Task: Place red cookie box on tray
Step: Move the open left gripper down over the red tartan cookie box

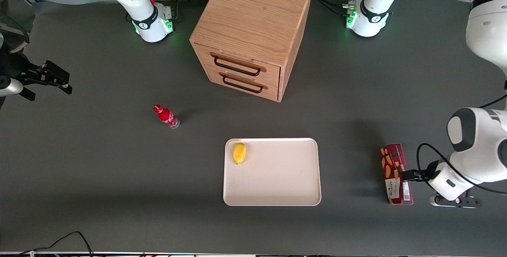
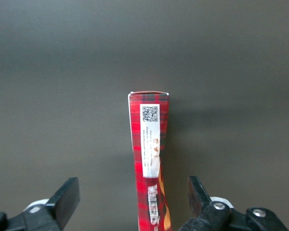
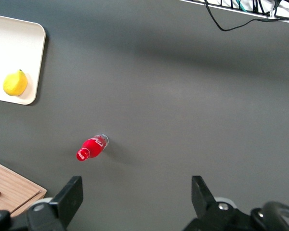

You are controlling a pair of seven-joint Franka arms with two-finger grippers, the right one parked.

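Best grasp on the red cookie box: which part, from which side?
Grip the red cookie box across its narrow width, around mid-length, coming from above. It is long and slim, so only the short span fits between the fingers. The gripper is still above it, open, with a finger to go down on each long side.

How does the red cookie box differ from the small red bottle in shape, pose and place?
The red cookie box is long, flat-sided cardboard lying on the table; the small red bottle is round and stands upright. The box lies toward the working arm's end, below the open fingers of the gripper; the bottle stands alone toward the parked arm's end. Both are red, and neither is on the tray.
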